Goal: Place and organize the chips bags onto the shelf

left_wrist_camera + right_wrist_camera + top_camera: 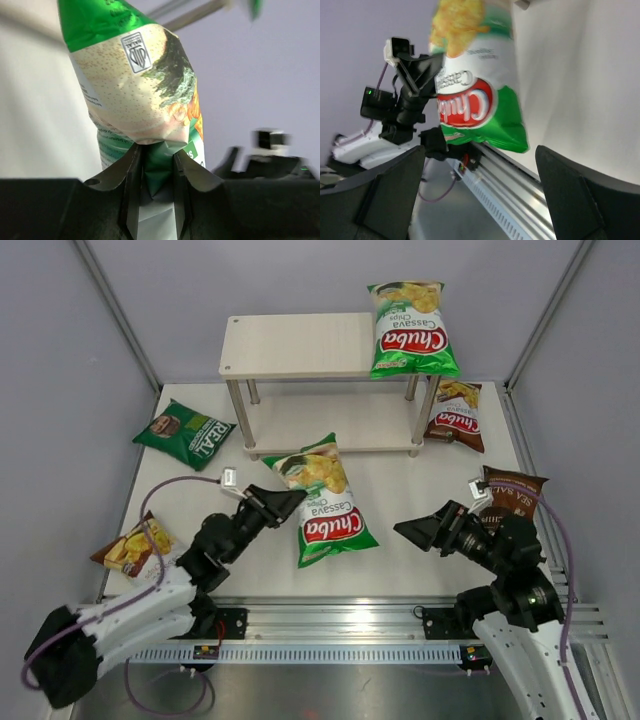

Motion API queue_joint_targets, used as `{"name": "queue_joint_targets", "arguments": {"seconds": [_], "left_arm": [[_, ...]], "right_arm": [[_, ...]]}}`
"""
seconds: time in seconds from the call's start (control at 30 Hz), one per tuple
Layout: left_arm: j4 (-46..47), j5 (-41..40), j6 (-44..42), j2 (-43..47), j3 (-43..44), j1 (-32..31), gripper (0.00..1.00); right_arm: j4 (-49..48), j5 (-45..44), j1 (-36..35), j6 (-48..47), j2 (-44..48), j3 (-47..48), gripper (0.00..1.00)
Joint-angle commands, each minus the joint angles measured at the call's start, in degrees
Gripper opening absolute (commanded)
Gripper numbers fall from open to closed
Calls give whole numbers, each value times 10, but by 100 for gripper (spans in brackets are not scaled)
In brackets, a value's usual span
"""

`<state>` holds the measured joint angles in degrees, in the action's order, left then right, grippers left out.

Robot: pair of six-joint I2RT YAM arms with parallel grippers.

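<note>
My left gripper [288, 502] is shut on the left edge of a bright green Chuba bag [325, 505] held up over the middle of the table. In the left wrist view the bag's [135, 80] side is pinched in that gripper [156, 157]. My right gripper [418, 529] is open and empty to the right of that bag, which also shows in the right wrist view [477, 107] beyond the gripper [480, 195]. The shelf [295, 345] stands at the back. A second bright green Chuba bag [413, 328] lies on the right end of its top board.
A brown-red Chuba bag [456, 416] leans by the shelf's right legs. A dark green REAL bag [185, 434] lies left of the shelf. A dark brown bag [512, 492] lies behind my right arm. Another brown-red bag [128, 546] lies at the left edge, by my left arm's cable.
</note>
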<state>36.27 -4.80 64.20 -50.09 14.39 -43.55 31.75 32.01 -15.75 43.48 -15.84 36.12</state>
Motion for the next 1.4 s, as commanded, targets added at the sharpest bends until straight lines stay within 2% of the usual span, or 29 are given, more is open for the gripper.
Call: {"name": "queue_joint_targets", "arguments": {"seconds": [0.0,0.03,0.07,0.1,0.17,0.23,0.33,0.37,0.43,0.47,0.53,0.57,0.6,0.7,0.83,1.03,1.1,1.23,1.37], "left_arm": [[-169,-111,-36,141,56,-7,0],[-205,-126,-43,188,75,-7,0],[-234,-154,-52,210,93,-7,0],[-276,-164,-68,221,132,-8,0],[-322,-192,-77,231,170,-8,0],[-332,-214,-86,221,222,-8,0],[-298,-224,-83,199,258,-8,0],[-263,-225,-80,185,263,-8,0],[-231,-232,-71,169,275,-8,0],[-197,-232,-66,160,281,-8,0],[-135,-229,-60,140,271,-8,0],[-79,-226,-58,134,259,-8,0],[-60,-223,-50,123,258,-8,0],[-30,-215,-43,117,257,-8,0],[-22,-198,-56,122,260,-8,0],[-7,-181,-37,139,234,-8,0],[-20,-173,-39,140,236,-8,0],[-50,-159,-67,151,238,-8,0],[-60,-145,-77,155,232,-8,0]], "right_arm": [[-183,45,-3,160,-11,-73,100],[-232,52,-3,230,-12,-116,99],[-312,55,-4,259,-12,-133,99],[-357,48,-6,276,-13,-144,99],[-383,31,-9,285,-15,-141,99],[-439,14,-17,292,-22,-132,100],[-503,7,-43,295,-80,-116,99],[-553,3,-59,293,-127,-111,99],[-602,-38,-114,255,-175,-86,99],[-627,-62,-187,230,-217,-71,100],[-629,-141,-256,149,-255,-18,100],[-632,-195,-314,128,-284,-3,99],[-642,-218,-334,99,-297,13,99],[-684,-275,-363,95,-342,25,99],[-730,-290,-366,126,-410,41,99],[-760,-298,-379,114,-449,75,97],[-762,-301,-383,99,-451,88,92],[-753,-298,-394,81,-448,105,93],[-777,-259,-396,74,-459,109,95]]}}
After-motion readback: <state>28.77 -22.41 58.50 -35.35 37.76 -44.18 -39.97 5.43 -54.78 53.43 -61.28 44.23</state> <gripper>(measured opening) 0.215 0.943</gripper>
